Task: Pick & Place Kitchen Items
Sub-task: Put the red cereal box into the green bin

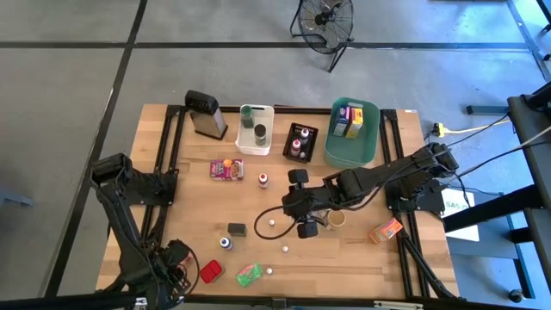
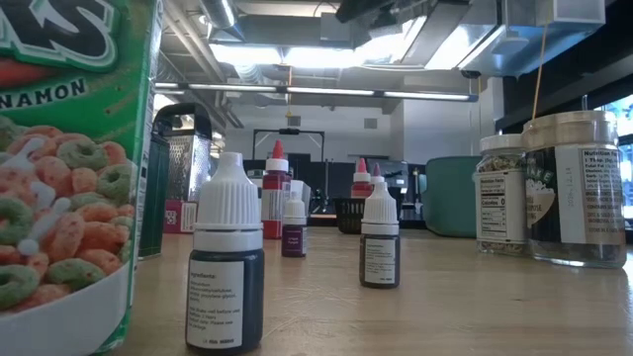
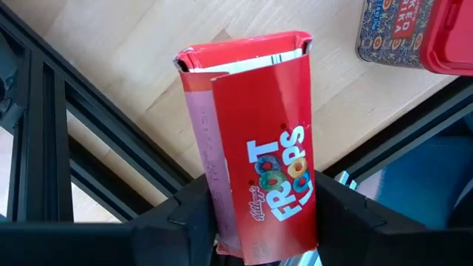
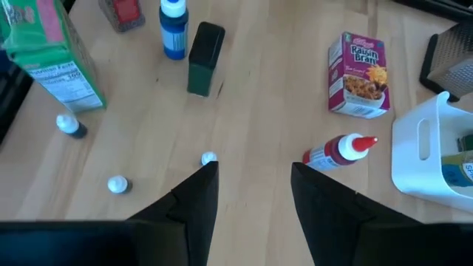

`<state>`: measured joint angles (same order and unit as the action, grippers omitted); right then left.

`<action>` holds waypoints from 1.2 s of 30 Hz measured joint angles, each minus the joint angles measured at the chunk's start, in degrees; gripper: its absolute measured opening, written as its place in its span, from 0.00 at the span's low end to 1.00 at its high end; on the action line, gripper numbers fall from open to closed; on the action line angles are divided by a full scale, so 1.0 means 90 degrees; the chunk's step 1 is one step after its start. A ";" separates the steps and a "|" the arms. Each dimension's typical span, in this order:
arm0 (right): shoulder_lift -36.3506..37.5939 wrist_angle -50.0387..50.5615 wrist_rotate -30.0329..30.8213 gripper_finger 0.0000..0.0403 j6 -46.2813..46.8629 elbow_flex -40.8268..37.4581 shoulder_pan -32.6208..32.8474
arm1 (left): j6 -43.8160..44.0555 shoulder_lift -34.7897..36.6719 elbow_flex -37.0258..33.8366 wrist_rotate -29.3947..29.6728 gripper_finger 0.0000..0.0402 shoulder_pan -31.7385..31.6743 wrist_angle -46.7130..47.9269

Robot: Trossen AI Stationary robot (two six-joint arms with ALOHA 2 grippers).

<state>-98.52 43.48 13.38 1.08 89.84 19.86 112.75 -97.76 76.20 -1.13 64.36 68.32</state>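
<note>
A small red Froot Loops box (image 3: 255,148) sits between the two dark fingers (image 3: 185,214) of the left gripper (image 1: 191,274), which press against its sides. In the overhead view the box lies at the desk's near edge, close to the near left corner. A green cereal packet (image 1: 249,274) lies farther right along that edge.

Across the middle of the desk (image 1: 413,258) are scattered small things: a blue-capped bottle (image 1: 225,243), a dark green tin (image 1: 237,229), a few tiny white-capped bottles (image 1: 285,250), a red squeeze bottle (image 1: 263,180) and a Raisin Bran box (image 1: 226,169). An orange packet (image 1: 386,230) lies towards the near right corner.

The right gripper (image 1: 284,212) hovers over the middle of the desk, its fingers parted with nothing between them.

Along the far edge stand a grey grater (image 1: 205,114), a white bin (image 1: 256,129) holding a jar, a black bin (image 1: 300,142) with small bottles, and a teal bin (image 1: 353,138) with boxes.
</note>
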 joint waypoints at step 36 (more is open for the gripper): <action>-0.0002 -0.0671 0.0613 0.68 -0.0435 0.0000 -0.0049 | -0.1509 0.1803 0.0002 0.0619 0.35 -0.0295 0.1613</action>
<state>-98.54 37.44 18.90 -2.83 89.84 19.42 99.17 -81.53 76.23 4.45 61.70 82.83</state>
